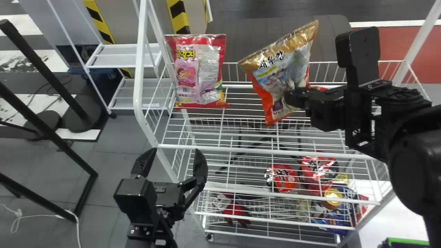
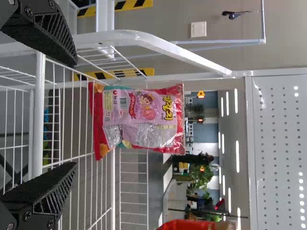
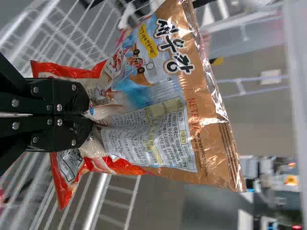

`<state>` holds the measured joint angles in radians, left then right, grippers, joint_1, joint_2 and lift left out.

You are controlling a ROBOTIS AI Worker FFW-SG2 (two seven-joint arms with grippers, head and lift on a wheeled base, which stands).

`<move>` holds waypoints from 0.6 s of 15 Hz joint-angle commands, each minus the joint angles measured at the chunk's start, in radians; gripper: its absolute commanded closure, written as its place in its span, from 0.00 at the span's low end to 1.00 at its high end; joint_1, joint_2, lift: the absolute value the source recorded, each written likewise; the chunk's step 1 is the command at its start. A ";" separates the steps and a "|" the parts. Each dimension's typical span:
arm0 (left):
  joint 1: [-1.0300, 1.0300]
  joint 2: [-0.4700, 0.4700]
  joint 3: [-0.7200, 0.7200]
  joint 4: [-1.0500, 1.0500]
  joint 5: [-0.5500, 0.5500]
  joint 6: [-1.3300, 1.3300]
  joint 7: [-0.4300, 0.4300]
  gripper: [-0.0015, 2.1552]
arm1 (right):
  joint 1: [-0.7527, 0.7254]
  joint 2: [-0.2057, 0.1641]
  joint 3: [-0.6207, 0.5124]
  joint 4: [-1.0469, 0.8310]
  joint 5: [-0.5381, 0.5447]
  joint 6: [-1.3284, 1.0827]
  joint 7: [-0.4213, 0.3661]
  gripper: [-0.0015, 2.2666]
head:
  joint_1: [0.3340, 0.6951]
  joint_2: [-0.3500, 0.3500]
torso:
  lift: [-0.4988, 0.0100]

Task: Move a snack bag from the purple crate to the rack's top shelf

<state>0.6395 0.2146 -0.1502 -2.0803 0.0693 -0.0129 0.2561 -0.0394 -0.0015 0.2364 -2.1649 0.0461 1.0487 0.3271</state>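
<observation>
snack bag (image 1: 280,72) juts beyond the right pincer (image 1: 293,98), which pinches its lower part.

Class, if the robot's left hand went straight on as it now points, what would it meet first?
Likely the pink snack bag on the rack, though its nearer white front rail might catch the left hand first; depth is unclear.
</observation>
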 commanded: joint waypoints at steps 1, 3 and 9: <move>-0.001 -0.001 0.004 0.009 0.001 0.000 -0.005 0.03 | 0.023 0.002 0.003 0.073 -0.058 -0.206 -0.030 0.90 | 1.00 0.79 | 0.98; -0.008 -0.004 0.004 0.023 0.001 0.000 -0.011 0.03 | 0.027 0.002 0.003 0.157 -0.106 -0.393 -0.065 0.90 | 1.00 0.80 | 0.98; -0.012 -0.004 0.018 0.040 0.004 0.003 -0.018 0.03 | 0.016 0.002 0.080 0.412 -0.193 -0.804 -0.186 0.90 | 1.00 0.83 | 0.98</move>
<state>0.6275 0.2097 -0.1387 -2.0431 0.0718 -0.0099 0.2374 -0.0202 -0.0015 0.3013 -1.8010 -0.1232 0.3106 0.1512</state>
